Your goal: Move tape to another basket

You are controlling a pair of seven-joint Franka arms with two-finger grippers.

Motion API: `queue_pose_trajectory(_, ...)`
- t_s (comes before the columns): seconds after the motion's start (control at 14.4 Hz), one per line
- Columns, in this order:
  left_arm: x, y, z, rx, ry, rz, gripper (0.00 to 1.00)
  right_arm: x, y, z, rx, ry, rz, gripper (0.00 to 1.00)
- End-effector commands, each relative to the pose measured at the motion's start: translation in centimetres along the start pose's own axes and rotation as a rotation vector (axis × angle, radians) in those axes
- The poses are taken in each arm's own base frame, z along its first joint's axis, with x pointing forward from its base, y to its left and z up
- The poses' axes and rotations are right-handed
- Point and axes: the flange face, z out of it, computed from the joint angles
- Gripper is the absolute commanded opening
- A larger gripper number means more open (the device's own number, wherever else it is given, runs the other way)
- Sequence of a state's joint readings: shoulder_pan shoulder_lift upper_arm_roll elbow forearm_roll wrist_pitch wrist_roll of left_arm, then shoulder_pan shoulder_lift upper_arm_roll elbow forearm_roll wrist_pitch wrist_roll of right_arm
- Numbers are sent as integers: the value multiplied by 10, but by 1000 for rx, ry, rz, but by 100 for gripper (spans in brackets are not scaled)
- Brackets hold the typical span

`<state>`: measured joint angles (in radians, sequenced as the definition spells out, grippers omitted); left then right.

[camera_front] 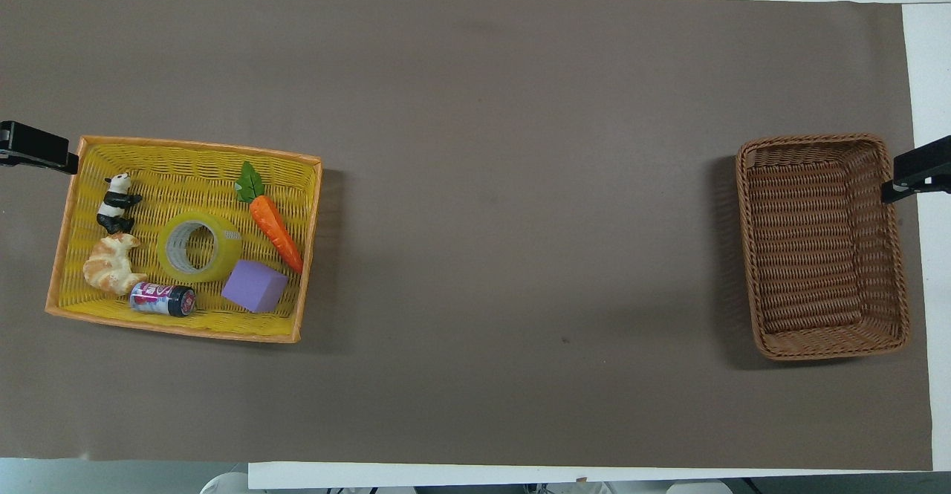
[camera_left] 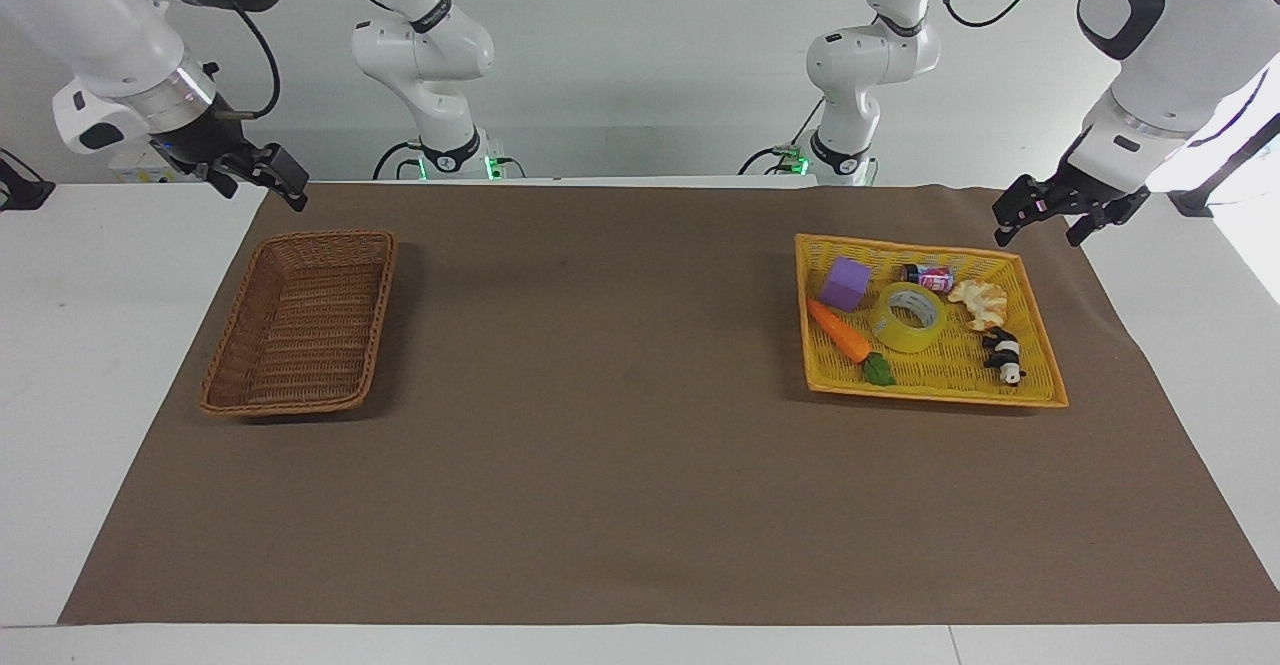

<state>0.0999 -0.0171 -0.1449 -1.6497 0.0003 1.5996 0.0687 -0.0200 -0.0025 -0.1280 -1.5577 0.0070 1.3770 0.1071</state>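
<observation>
While the tape (camera_left: pixel 907 317) lies flat in the yellow tray (camera_left: pixel 1040 330), hole upward, neither arm has engaged it. The tray sits at the left arm's end of the desk (camera_left: pixel 640 505). The roll rests near the tray's middle, beside the purple block (camera_left: pixel 846 282) and the carrot (camera_left: pixel 840 333), with the can (camera_left: pixel 928 274) nearer the robots and the croissant (camera_left: pixel 980 302) and panda (camera_left: pixel 1003 355) toward the tray's outer edge.

The left gripper (camera_left: pixel 1062 221) hangs in the air at the tray's corner nearest the left arm's base, jaws apart and empty. In the overhead view only its dark tip (camera_front: pixel 37 148) shows, at the tray's edge. The right gripper (camera_left: pixel 262 183) hangs by the brown basket (camera_left: pixel 300 320), at the rim nearer the robots, jaws likewise apart and holding nothing. The basket holds nothing visible and stands at the right arm's end of the desk, well apart from the tray.

Finding: the left arm is plainly the nearer to the tape; the right arm is the nearer to the basket. From the left gripper the roll lies inward over the tray, toward the desk's middle, and lower. Being round and lying on its face, the roll offers no long axis; a grasp would likely take one wall of the ring, one finger in the hole, or span the whole width.

Risk noted: the block and carrot stand close to the roll, leaving little room for a finger on that flank. The flank toward the croissant appears somewhat freer.
</observation>
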Motion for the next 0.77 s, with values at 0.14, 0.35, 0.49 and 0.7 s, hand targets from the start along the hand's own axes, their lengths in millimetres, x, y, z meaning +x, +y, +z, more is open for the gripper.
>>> queue_pose_trajectory(0.14, -10, 1, 5, 15, -5, -2, 100, -5, 2, 1, 5, -5, -12, 100)
queue_pose_trajectory(0.35, -18, 2, 59, 29, 90, -3, 99, -5, 2, 1, 5, -5, -12, 100)
queue_pose_trajectory(0.49, -24, -5, 111, 27, 79, -33, 93, -5, 2, 1, 5, -5, -12, 100)
queue_pose_trajectory(0.7, -22, -1, 173, 22, 107, -28, 93, -5, 3, 1, 6, -5, -11, 100)
